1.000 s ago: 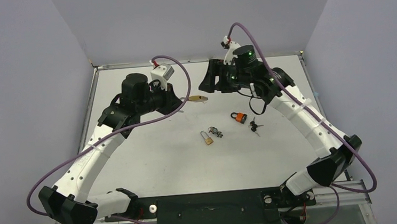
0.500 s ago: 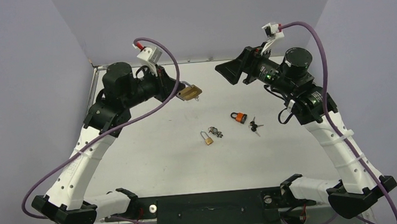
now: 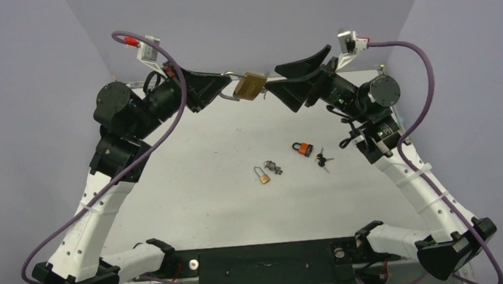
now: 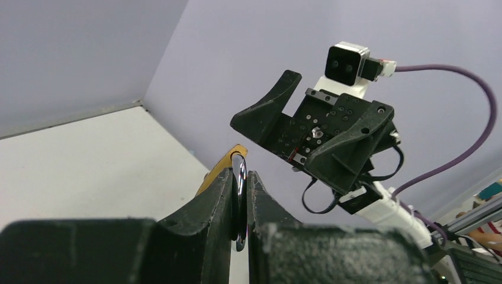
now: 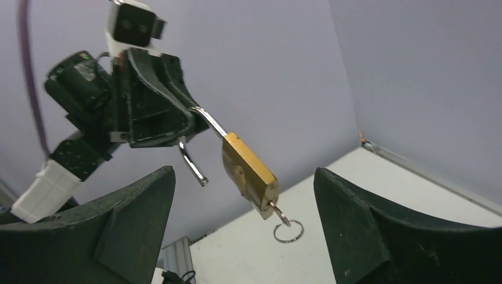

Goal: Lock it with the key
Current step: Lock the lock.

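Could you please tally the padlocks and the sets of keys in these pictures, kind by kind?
Padlocks: 3 (large brass padlock raised in the air, small brass padlock, orange-and-black padlock)
Sets of keys: 3 (silver key bunch, black-headed key bunch, ringed key sitting in the large brass padlock's base)
Total: 6

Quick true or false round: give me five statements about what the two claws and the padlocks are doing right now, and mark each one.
1. The left claw holds the large brass padlock by its shackle, up off the table. True.
2. The right claw is shut on the key. False: it is open and holds nothing.
3. The shackle is clicked shut. False: one leg hangs free.
4. A key sits in the held padlock's end, with a ring dangling. True.
5. The orange padlock lies on the table. True.
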You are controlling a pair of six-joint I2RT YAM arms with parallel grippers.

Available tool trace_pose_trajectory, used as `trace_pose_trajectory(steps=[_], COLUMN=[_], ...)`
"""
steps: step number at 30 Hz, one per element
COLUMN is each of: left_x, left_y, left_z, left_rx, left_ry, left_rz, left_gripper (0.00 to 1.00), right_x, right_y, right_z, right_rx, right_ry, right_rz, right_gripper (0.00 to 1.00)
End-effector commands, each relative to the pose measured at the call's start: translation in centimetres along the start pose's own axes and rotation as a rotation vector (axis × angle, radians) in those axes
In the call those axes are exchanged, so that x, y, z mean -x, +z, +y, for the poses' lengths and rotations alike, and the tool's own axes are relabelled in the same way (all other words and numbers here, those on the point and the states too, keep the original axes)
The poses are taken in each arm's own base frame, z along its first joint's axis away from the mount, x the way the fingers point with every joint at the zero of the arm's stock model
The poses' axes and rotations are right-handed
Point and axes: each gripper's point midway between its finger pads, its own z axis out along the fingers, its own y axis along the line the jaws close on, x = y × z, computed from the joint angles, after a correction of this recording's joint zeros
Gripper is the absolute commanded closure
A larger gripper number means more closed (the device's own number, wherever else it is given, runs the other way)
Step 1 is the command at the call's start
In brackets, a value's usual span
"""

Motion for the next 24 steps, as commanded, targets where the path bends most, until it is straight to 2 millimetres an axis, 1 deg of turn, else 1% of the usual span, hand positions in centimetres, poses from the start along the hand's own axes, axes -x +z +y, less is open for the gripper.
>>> trace_pose_trajectory(steps=[1, 3, 4, 5, 8, 11, 15, 24], left_x=[7.6, 8.0, 8.2, 8.3, 8.7, 9.0, 9.1, 8.9], left_y=[-2.4, -2.5, -2.7, -2.7, -3.0, -3.3, -3.3, -3.2], left_z=[-7.9, -8.5, -8.9, -9.1, -9.9, -10.2, -10.2, -9.9], left_rx=[-0.211, -0.234, -0.251, -0.261, -0.284, -0.293, -0.292, -0.287], left_ry=[-0.017, -0.041, -0.043, -0.058, -0.072, -0.075, -0.084, -0.098], left_rz=[-0.252, -0.263, -0.272, -0.27, -0.279, -0.288, -0.295, -0.298], left_gripper=[1.0, 1.0, 1.0, 1.0, 1.0, 1.0, 1.0, 1.0], right_x=[3.8, 4.1, 3.8, 4.0, 3.9, 4.1, 4.3, 3.1], right_y=[0.6, 1.0, 1.4, 1.5, 2.2, 2.4, 2.5, 2.6], right_z=[5.1, 6.1, 6.1, 6.4, 6.1, 6.4, 6.8, 7.9], right_rx=[0.253, 0.299, 0.305, 0.312, 0.315, 0.34, 0.362, 0.427], right_ry=[-0.033, -0.017, -0.011, -0.017, -0.014, 0.0, 0.003, 0.058], right_rz=[-0.141, -0.151, -0.145, -0.15, -0.143, -0.147, -0.153, -0.139], right_gripper=[0.18, 0.17, 0.18, 0.18, 0.18, 0.18, 0.19, 0.24])
